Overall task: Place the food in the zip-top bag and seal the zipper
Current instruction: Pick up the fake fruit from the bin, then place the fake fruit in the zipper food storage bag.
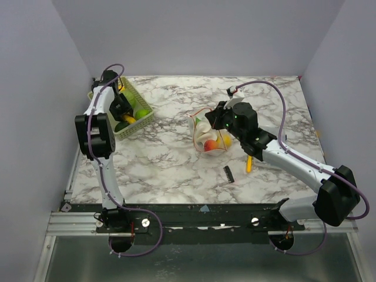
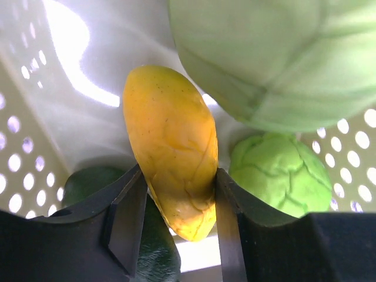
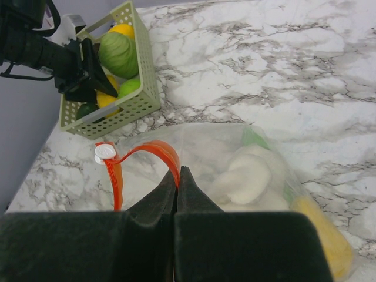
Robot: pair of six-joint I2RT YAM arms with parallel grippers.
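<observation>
My left gripper [image 2: 179,176] is inside the light green basket [image 1: 138,124], shut on a yellow-orange toy fruit [image 2: 170,147]. A large pale green cabbage [image 2: 276,59], a smaller green vegetable [image 2: 282,173] and a dark green piece [image 2: 88,182] lie around it. My right gripper [image 3: 177,170] is shut on the red-orange zipper [image 3: 155,150] of the clear zip-top bag [image 1: 208,141] at mid-table and holds its mouth up. A white slider [image 3: 104,152] sits at the strip's end. Whitish [image 3: 244,176], green [image 3: 252,138] and yellow [image 3: 323,235] food lie in the bag.
A small yellow-handled screwdriver [image 1: 249,164] and a small black comb-like piece [image 1: 228,173] lie on the marble table near the right arm. The basket also shows in the right wrist view [image 3: 126,108], against the left wall, with the left gripper [image 3: 97,82] in it.
</observation>
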